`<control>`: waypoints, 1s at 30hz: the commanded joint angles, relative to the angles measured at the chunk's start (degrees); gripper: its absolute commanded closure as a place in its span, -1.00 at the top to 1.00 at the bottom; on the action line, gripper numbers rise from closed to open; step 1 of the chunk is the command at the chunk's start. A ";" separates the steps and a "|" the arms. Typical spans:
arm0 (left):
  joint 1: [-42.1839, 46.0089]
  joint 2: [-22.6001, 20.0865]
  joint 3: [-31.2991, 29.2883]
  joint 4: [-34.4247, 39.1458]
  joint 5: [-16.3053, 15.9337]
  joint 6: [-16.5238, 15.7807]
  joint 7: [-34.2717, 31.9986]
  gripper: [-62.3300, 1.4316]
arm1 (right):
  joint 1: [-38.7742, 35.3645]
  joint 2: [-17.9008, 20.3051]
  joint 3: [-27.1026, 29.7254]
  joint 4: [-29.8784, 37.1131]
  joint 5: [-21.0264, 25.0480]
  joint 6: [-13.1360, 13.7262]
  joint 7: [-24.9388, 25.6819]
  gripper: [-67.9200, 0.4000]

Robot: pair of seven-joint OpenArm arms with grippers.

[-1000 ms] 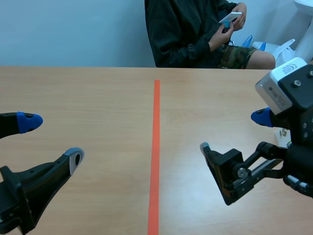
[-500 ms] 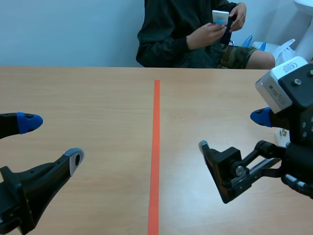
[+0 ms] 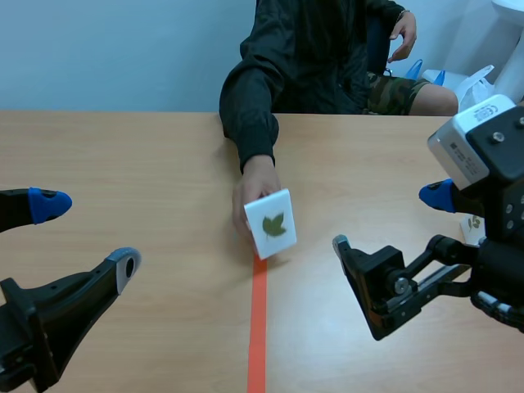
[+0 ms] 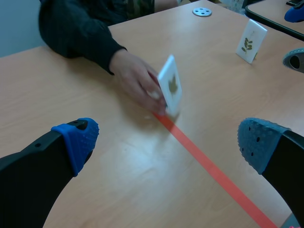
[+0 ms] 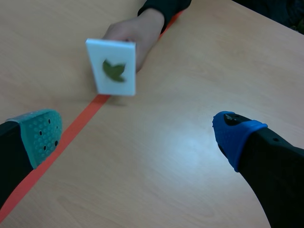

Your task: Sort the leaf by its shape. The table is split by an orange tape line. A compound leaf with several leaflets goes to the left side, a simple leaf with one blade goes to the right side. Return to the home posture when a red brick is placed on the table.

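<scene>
Person's hand [image 3: 255, 184] on leaf card [image 3: 271, 223]

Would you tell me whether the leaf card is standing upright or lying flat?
Upright: the person's hand holds the leaf card edge-down at the tape line.

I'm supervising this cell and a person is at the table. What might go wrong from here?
1. The person's hand holds the leaf card over the tape line; a reach by the open left gripper or right gripper now might strike it.
2. The card is tilted and blurred in both wrist views, so the leaf shape may be misread.
3. A second card stands near the right gripper and might get knocked over.
</scene>
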 commanded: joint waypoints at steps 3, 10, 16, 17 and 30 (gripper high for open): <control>-0.28 0.28 0.22 0.81 -0.37 -0.24 -0.76 1.00 | 0.81 0.26 0.07 0.26 0.15 0.00 0.57 1.00; -0.28 0.28 0.22 0.81 -0.39 -0.24 -0.76 1.00 | 0.81 0.26 0.07 0.26 0.15 0.00 0.39 1.00; -0.28 0.28 0.28 0.81 -0.39 -0.68 -0.68 1.00 | 0.81 0.26 0.07 0.26 0.15 0.00 0.17 1.00; -0.28 0.28 0.28 0.81 -0.39 -0.68 -0.55 1.00 | 0.81 0.26 0.07 0.26 0.15 0.00 0.04 1.00; -0.31 0.28 0.28 0.83 -0.42 -0.70 2.84 1.00 | 0.81 0.26 0.07 0.26 0.15 0.00 -0.09 1.00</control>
